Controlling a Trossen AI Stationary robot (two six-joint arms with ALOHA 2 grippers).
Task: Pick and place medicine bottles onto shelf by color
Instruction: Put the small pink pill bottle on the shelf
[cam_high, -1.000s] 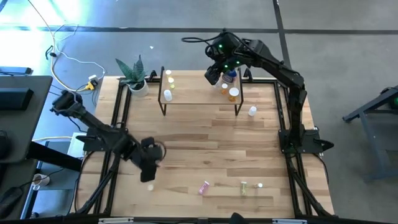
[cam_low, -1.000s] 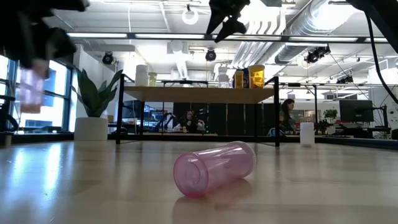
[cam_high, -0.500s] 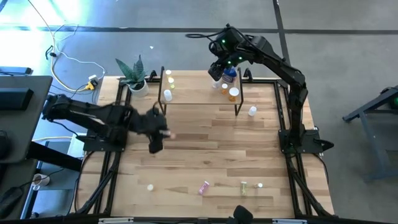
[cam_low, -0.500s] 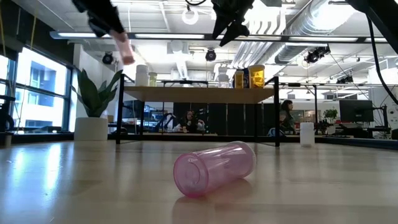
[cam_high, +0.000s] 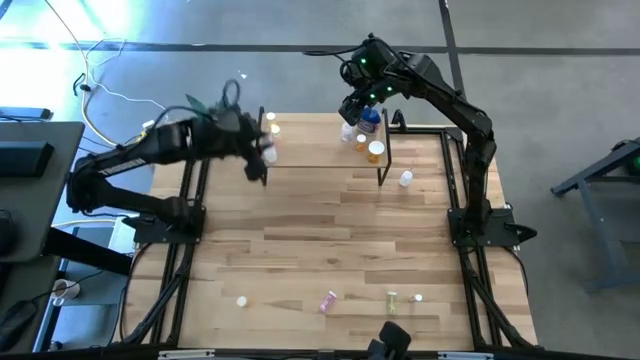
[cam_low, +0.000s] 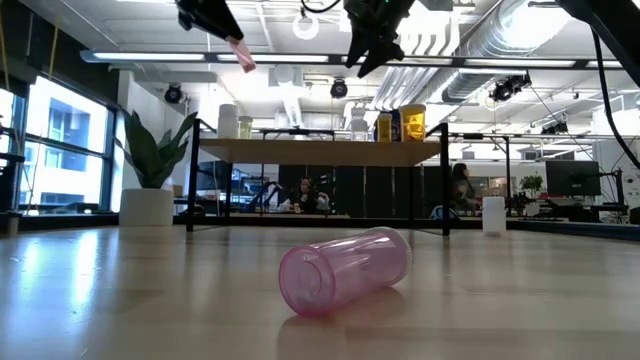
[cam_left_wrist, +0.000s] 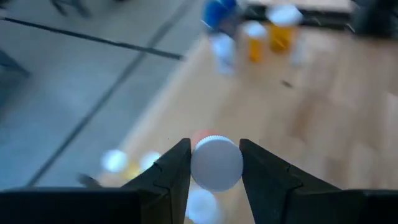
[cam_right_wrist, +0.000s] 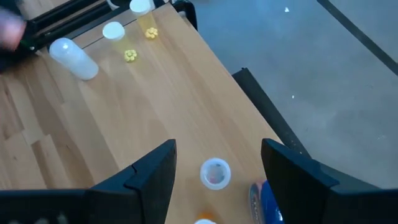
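My left gripper (cam_left_wrist: 214, 149) is shut on a small pink bottle with a white cap (cam_low: 238, 52). It is high above the table by the left end of the shelf (cam_high: 320, 150). White and yellowish bottles (cam_high: 271, 128) stand on that end of the shelf. A blue bottle (cam_high: 370, 122), orange bottles (cam_high: 375, 150) and a clear one (cam_right_wrist: 215, 173) stand on the shelf's right end. My right gripper (cam_right_wrist: 217, 168) hangs open above them and touches nothing. A larger pink bottle (cam_low: 345, 270) lies on its side on the table. My left gripper pinches the bottle's white cap (cam_left_wrist: 216, 163) between its two fingers, one on each side of the cap. The pink body (cam_low: 240, 55) sticks out beyond the fingertips and slants downward. The bottle is lifted clear, above the level of the shelf top.
A potted plant (cam_high: 215, 122) stands at the far left corner beside the shelf. Loose bottles lie near the table's front edge: a white one (cam_high: 241, 300), a yellow-green one (cam_high: 392, 300) and another white one (cam_high: 418, 297). A white bottle (cam_high: 405, 178) stands right of the shelf.
My left gripper has risen from the table's near left part and swung toward the far edge, up to the shelf's left end. It has turned about as it went. It stays shut on the small pink bottle, which has been carried well clear of the table.
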